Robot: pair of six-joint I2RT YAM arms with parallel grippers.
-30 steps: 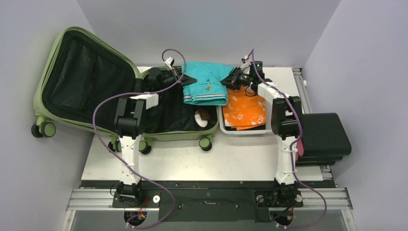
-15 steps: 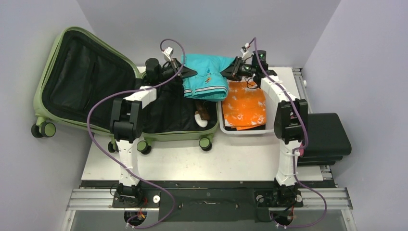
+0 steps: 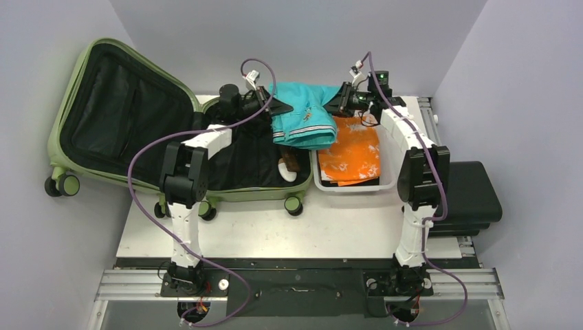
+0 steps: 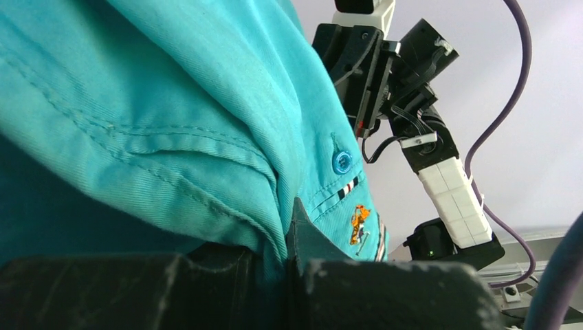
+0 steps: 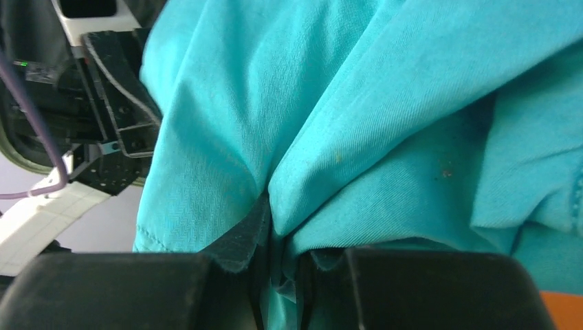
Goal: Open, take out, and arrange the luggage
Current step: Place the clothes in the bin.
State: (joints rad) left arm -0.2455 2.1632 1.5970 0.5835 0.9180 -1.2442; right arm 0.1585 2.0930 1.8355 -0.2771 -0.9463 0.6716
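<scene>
Now, a teal garment (image 3: 302,120) held up from two sides.
The green suitcase (image 3: 117,110) lies open on the bench (image 3: 275,234), lid back, beside the white basket (image 3: 388,180) (orange cloth (image 3: 354,155) inside); left jaws and right jaws each pinch an edge of the garment so it hangs spread, probably bound for the basket.

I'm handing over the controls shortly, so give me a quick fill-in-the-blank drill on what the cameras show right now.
1. The left claw and right claw both pinch one garment, coloured ___.
2. The cloth in the white basket is ___.
3. The green luggage lies with its lid ___.
4. The black case sits on the robot's ___ side.

Missing words: teal; orange; open; right.
</scene>
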